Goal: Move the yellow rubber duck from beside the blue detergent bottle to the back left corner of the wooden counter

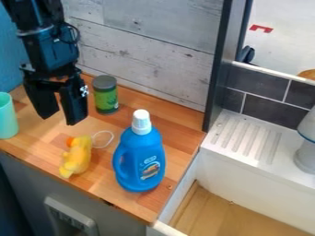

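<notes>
My gripper [60,117] hangs over the back left of the wooden counter, its two black fingers apart with nothing between them. Below it and slightly right, a yellow plush toy [78,156] with an orange part and a thin white loop lies on the counter. Just right of the gripper stands a green can with a dark lid [106,97]. A blue detergent bottle [140,159] with a white cap stands upright to the right of the toy. At the left edge is a mint green cup [7,116].
A grey-white plank wall [154,50] runs behind the counter [178,138]. Right of it lie a dark vertical post [219,69], a white sink with a ridged drainboard [246,138] and a white-grey object [306,150]. A socket plate [71,220] is on the counter's front.
</notes>
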Controlling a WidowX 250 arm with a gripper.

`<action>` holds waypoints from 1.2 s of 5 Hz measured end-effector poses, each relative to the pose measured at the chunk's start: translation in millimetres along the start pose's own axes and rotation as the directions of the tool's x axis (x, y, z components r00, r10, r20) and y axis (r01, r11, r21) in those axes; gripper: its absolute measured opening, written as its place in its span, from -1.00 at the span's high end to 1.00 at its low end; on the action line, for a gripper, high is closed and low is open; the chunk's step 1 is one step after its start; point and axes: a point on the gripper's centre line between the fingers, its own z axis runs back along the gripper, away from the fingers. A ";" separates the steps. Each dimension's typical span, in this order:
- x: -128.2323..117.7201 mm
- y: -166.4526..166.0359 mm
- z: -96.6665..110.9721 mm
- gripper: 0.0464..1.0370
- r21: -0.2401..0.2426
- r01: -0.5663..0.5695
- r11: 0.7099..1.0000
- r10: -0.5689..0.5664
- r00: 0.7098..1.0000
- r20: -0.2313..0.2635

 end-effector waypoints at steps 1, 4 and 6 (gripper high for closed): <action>-1.5 0.4 -5.1 -0.94 -0.008 -0.007 1.000 0.007 1.000 -0.018; 26.1 13.4 -50.6 -0.94 0.118 -0.095 0.988 0.097 0.995 -0.015; 25.8 20.9 -81.0 -0.94 0.181 -0.135 0.974 0.156 0.982 -0.108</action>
